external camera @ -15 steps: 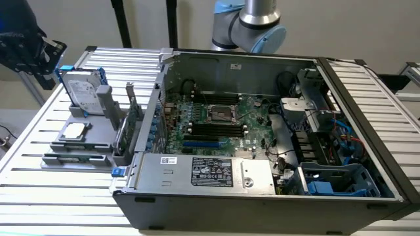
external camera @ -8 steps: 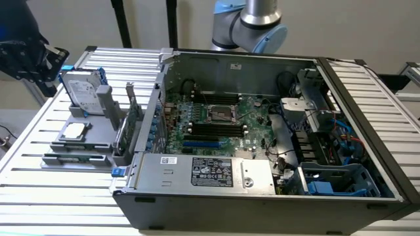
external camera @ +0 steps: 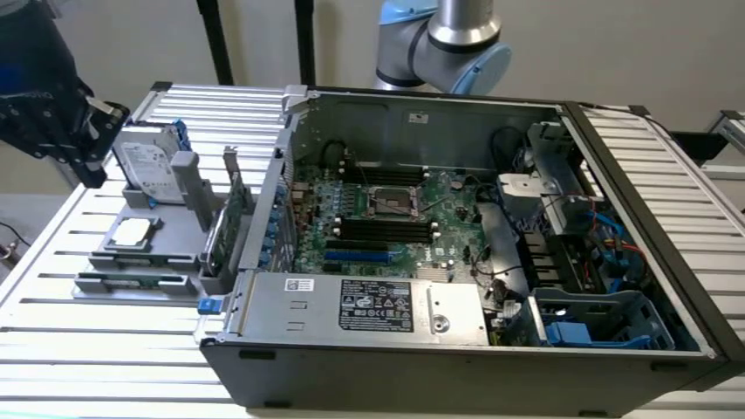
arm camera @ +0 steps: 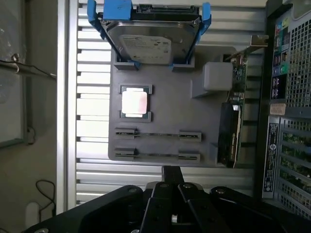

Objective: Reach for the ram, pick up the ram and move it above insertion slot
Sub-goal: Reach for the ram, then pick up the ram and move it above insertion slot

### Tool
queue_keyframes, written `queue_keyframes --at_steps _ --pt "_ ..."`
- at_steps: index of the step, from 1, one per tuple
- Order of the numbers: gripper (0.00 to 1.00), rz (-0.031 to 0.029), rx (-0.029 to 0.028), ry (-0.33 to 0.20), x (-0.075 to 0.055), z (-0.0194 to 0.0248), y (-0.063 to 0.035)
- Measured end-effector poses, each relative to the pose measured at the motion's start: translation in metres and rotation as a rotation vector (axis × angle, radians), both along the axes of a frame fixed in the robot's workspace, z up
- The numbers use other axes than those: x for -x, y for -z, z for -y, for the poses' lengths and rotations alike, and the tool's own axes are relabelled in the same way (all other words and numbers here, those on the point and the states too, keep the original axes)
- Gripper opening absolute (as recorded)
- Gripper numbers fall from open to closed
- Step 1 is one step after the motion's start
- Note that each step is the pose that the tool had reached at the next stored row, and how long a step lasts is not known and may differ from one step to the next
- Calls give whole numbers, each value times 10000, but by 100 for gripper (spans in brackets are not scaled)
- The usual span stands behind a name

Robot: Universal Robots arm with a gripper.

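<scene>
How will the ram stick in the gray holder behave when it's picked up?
The ram looks thin and board-like, so probably stiff and light. It stands on edge in the gray holder, so likely tippy once freed.

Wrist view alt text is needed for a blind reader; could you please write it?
The gripper hangs near the ram, edge-on in a gray tray with a processor chip, a blue-railed hard drive and an expansion card.
</scene>
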State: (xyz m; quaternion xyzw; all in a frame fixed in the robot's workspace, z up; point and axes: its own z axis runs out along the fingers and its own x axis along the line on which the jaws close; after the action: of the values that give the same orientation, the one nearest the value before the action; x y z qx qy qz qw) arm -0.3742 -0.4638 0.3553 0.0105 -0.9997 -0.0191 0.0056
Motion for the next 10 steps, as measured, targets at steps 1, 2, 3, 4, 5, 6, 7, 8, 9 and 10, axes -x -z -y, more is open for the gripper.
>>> queue_keyframes --at_steps 1,2,3,4,5,6,7,8,9,10 --pt "11 -2 1 0 -3 17 13" --pt "11 -1 0 1 -4 27 21" --pt "11 1 -1 0 -3 30 27" --pt "11 -1 0 -8 -3 31 28" --pt "11 -3 1 -62 -4 33 29" --pt "11 -6 2 -207 -4 34 30" --pt "11 -7 2 -381 -4 34 31" --pt "11 -8 2 -567 -3 34 32" --pt "11 -8 1 -745 -3 34 33" --pt "11 -8 0 -942 -4 34 34"
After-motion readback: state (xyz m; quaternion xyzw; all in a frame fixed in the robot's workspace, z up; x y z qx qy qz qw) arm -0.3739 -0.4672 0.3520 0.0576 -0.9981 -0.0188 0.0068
